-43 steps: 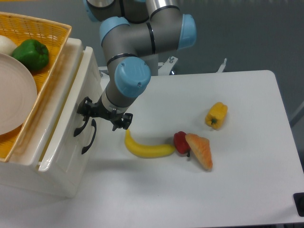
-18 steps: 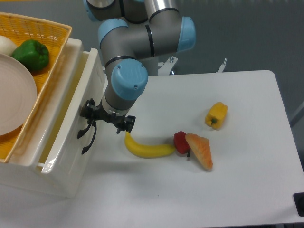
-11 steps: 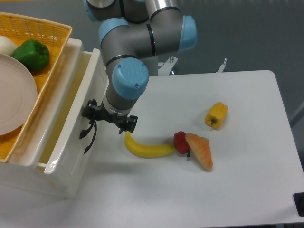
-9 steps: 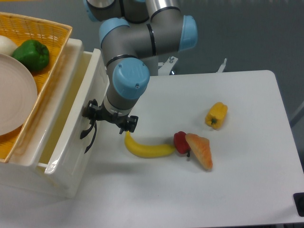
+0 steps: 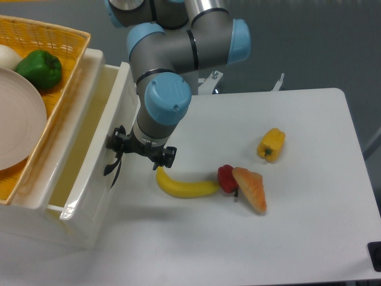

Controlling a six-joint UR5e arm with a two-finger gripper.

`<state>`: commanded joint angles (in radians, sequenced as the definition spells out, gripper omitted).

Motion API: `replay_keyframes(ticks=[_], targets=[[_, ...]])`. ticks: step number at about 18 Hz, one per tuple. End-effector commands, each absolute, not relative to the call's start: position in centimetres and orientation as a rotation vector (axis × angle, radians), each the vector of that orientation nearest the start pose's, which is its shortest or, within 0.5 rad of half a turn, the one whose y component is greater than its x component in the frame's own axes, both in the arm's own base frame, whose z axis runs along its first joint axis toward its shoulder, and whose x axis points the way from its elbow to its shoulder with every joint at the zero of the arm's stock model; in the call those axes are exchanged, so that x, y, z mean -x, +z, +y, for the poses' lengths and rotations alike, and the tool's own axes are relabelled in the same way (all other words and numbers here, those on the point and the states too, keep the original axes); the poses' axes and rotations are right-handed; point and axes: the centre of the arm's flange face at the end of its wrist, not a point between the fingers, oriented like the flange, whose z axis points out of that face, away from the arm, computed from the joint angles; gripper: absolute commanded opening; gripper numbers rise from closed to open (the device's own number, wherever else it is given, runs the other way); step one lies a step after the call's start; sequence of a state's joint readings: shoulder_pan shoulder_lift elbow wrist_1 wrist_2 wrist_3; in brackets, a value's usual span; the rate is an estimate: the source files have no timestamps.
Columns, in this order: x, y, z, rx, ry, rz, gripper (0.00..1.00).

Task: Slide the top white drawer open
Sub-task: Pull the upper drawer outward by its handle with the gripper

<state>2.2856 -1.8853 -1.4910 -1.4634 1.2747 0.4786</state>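
Observation:
The top white drawer (image 5: 100, 146) stands pulled out to the right from the white cabinet, its pale inside showing. Its curved black handle (image 5: 112, 167) is on the front face. My gripper (image 5: 118, 148) is at that front, its black fingers open at the upper part of the handle. The blue and grey arm reaches down from the top of the view. The lower drawer front is hidden under the open drawer.
A yellow woven basket (image 5: 66, 65) sits on the cabinet with a green pepper (image 5: 39, 68) and a white plate (image 5: 18, 119). On the table lie a banana (image 5: 184, 186) close under the gripper, a red pepper (image 5: 226, 177), an orange wedge (image 5: 252, 189) and a yellow pepper (image 5: 271, 144).
The drawer has slid out to the right, from nearly shut to slightly open. My gripper has moved right with the handle. The table objects have not moved.

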Motion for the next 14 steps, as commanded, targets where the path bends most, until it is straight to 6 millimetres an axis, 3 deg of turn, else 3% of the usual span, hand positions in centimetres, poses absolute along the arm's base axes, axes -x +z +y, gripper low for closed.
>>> replay_keyframes(ticks=[10,14], targets=[[27.52,37.32,55.92,3.015,-0.461,-0.383,1.0],[27.91,37.54,55.58,3.028,-0.44,-0.306,1.0]])
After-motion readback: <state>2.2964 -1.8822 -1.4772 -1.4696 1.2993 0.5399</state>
